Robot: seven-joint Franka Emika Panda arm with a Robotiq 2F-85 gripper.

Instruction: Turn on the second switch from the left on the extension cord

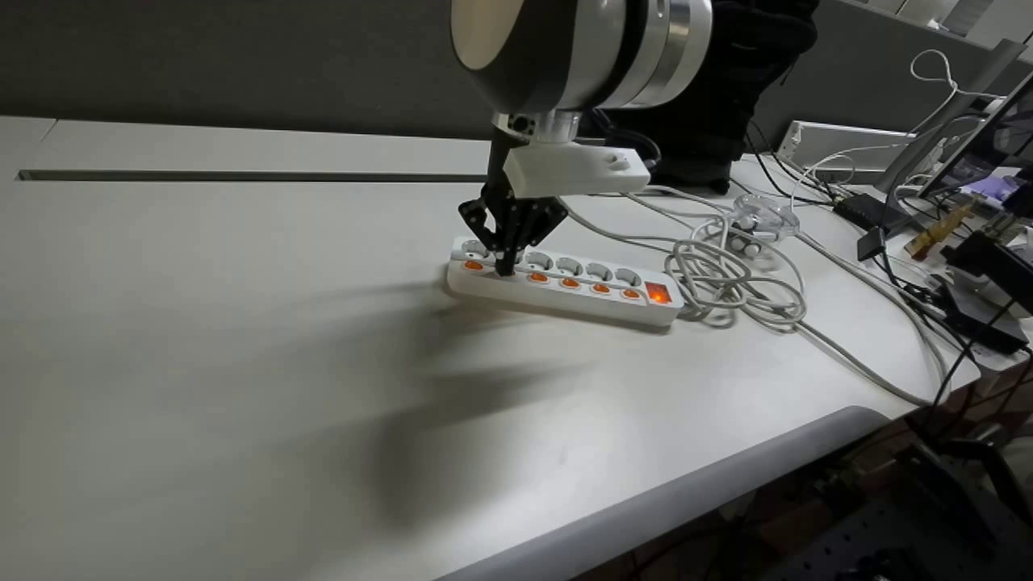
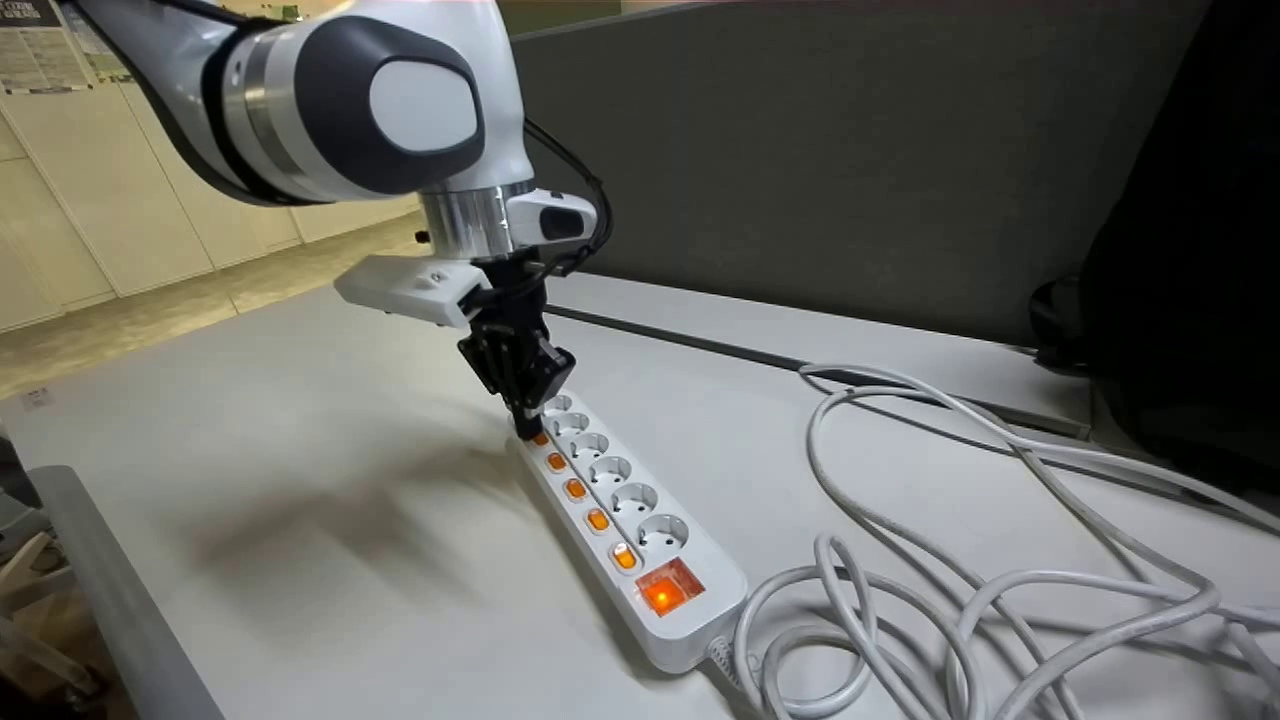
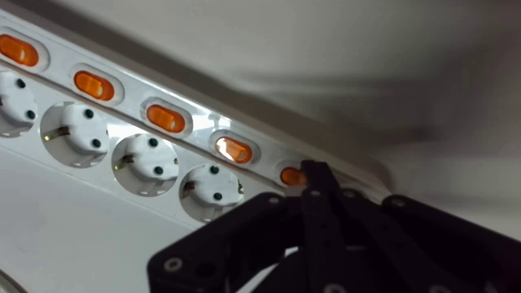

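The white extension cord strip [image 1: 557, 302] lies on the table in both exterior views, with a row of orange switches beside its round sockets. My gripper [image 1: 505, 265] points down with its fingertips together and nothing between them. In an exterior view, the tips cover the second switch from the left. In the wrist view, the fingertips [image 3: 319, 173] overlap part of that orange switch [image 3: 292, 176], and the switch at the strip's far end is hidden behind the fingers. In an exterior view, the tips [image 2: 528, 428] are at the strip's far end. Contact with the switch and its position cannot be told.
A larger lit red switch [image 2: 668, 588] sits at the strip's cord end. A coiled white cable [image 1: 726, 270] lies beside that end. A black bag [image 1: 726, 89] stands at the back against the grey partition [image 1: 242, 64]. A monitor and cables stand at the far right.
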